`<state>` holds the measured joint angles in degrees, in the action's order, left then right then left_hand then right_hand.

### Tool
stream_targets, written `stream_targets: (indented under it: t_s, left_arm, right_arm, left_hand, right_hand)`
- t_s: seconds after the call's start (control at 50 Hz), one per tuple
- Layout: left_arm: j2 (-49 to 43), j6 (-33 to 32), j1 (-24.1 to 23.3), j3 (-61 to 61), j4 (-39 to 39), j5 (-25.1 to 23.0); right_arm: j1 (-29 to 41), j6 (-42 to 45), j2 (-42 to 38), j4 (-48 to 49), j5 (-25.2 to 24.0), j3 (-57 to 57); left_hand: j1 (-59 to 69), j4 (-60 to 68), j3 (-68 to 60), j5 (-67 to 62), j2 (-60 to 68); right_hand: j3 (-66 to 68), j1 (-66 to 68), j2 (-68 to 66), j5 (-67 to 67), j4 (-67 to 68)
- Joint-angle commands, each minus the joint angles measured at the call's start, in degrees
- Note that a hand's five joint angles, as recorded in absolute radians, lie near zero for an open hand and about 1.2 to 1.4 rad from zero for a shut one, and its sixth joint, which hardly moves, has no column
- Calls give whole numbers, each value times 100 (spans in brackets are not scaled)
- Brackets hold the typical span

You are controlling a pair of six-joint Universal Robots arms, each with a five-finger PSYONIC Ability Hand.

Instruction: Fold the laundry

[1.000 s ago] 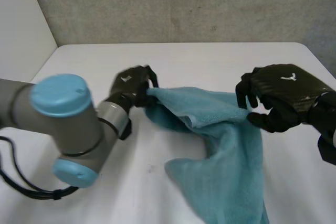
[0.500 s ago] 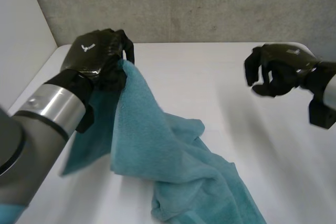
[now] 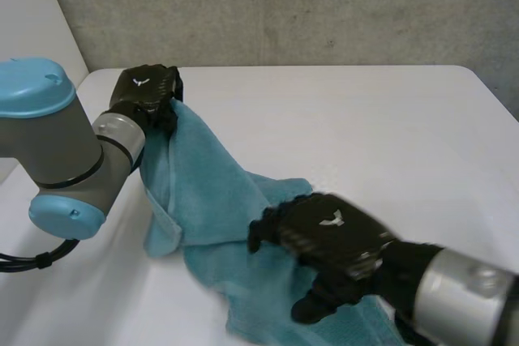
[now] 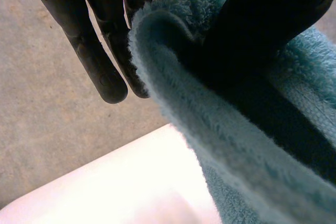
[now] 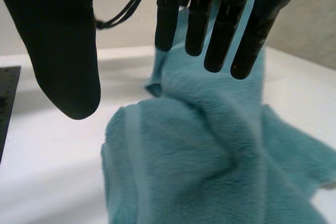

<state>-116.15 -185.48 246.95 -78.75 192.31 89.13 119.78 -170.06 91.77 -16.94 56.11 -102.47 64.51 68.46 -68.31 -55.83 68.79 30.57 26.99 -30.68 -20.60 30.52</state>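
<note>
Left hand [image 3: 144, 91] up at ten o'clock over the white table [image 3: 373, 127], thumb and fingers clamped on a folded edge of the teal towel [image 3: 215, 200], holding it raised. The towel drapes from that pinch down toward six o'clock and bunches on the table. Right hand [image 3: 328, 237] at five o'clock hovers over the rumpled lower part, its fingers [image 5: 226, 30] straight, thumb spread wide, gripping nothing.

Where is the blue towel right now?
In the head view the towel lies bunched on the white table, one end pinched by the left hand, the right hand open above it.
</note>
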Motion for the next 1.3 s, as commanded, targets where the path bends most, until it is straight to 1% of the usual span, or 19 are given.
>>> stream_targets:
  t_s: [0.02, 0.1, 0.26, 0.32, 0.4, 0.48, 0.56, 0.58, 0.62, 0.64, 0.66, 0.74, 0.86, 0.88, 0.96, 1.04, 1.12, 1.22, 1.3]
  left_arm:
    - [-22, 12, -7, -9, -1, -1]
    - [-13, 21, 2, -9, -1, 17]
    - [75, 39, 2, -62, -9, 26]
    - [92, 39, 2, -79, -9, 26]
    - [110, 39, 2, -106, -9, 26]
    - [119, 47, 11, -123, -9, 26]
    - [119, 47, 46, -132, -27, 26]
    - [119, 47, 124, -149, -36, 26]
    - [128, 47, 169, -193, -36, 26]
    - [136, 39, 186, -211, -36, 26]
    - [154, 39, 195, -237, -36, 17]
    - [198, 39, 195, -264, -71, 8]
    - [365, -5, 195, -422, -124, -9]
    - [478, -5, 195, -553, -193, -9]
    - [611, -5, 187, -738, -387, -27]
    - [681, -14, 108, -905, -659, -53]
    - [681, -14, 63, -958, -844, -62]
    - [383, -163, -112, -836, -889, -53]
    - [5, -681, -147, -187, -626, -36]
  right_arm:
    - [861, 78, -1028, 568, 813, 403]
    - [1396, 384, -1633, 823, 1155, 727]
    - [2057, 553, -2206, 1446, 1717, 1062]
    - [2128, 596, -2338, 1562, 1868, 1115]
    - [2242, 912, -2655, 1694, 2368, 1212]
    - [2286, 1343, -2849, 1799, 2808, 1229]
    - [2190, 1712, -2831, 2010, 3230, 1168]
    - [2163, 1721, -2762, 2071, 3326, 1116]
    - [2137, 1704, -2621, 2133, 3415, 1098]
    - [2137, 1704, -2620, 2133, 3415, 1098]
    - [2032, 1652, -2046, 2212, 3433, 993]
    - [1489, 1389, -954, 2248, 3389, 931]
    - [555, 728, -274, 2089, 3134, 1019]
    - [-11, 659, -143, 1785, 2812, 1053]
    - [-1128, 676, -124, 1011, 2144, 1124]
    - [-1842, 754, -421, 430, 1458, 1150]
    - [-1959, 903, -896, 227, 1070, 1159]
    - [-1941, 1185, -1267, 191, 1051, 1396]
    - [-1889, 1168, -1732, 541, 1428, 2177]
  left_hand:
    - [1549, 1154, -1169, -1417, 1121]
    - [1549, 1154, -1169, -1417, 1121]
    - [1549, 1154, -1169, -1417, 1121]
    - [1549, 1154, -1169, -1417, 1121]
    - [1549, 1154, -1169, -1417, 1121]
    - [1549, 1154, -1169, -1417, 1121]
    - [1549, 1154, -1169, -1417, 1121]
    - [1549, 1154, -1169, -1417, 1121]
    - [1549, 1154, -1169, -1417, 1121]
    - [1549, 1154, -1169, -1417, 1121]
    - [1549, 1154, -1169, -1417, 1121]
    - [1549, 1154, -1169, -1417, 1121]
    - [1549, 1154, -1169, -1417, 1121]
    - [1549, 1154, -1169, -1417, 1121]
    - [1549, 1154, -1169, -1417, 1121]
    - [1549, 1154, -1169, -1417, 1121]
    - [1549, 1154, -1169, -1417, 1121]
    - [1549, 1154, -1169, -1417, 1121]
    - [1549, 1154, -1169, -1417, 1121]
  right_hand:
    - [-30, 328, 40, 33, -25]
    - [-315, 44, 325, 318, -309]
    - [-267, 92, 277, 270, -261]
    - [-233, 126, 243, 236, -227]
    - [171, 529, -161, -168, 176]
    - [1044, 1402, -1034, -1041, 1049]
    - [3680, 4038, -3670, -3677, 3685]
    - [4930, 5288, -4920, -4927, 4935]
    - [4943, 5301, -4932, -4940, 4948]
    - [4943, 5301, -4932, -4940, 4948]
    - [4943, 5301, -4932, -4940, 4948]
    - [4943, 5301, -4932, -4940, 4948]
    - [4943, 5301, -4932, -4940, 4948]
    - [4943, 5301, -4932, -4940, 4948]
    - [4943, 5301, -4932, -4940, 4948]
    - [4943, 5301, -4932, -4940, 4948]
    - [4943, 5301, -4932, -4940, 4948]
    - [4943, 5301, -4932, -4940, 4948]
    - [4943, 5301, -4932, -4940, 4948]
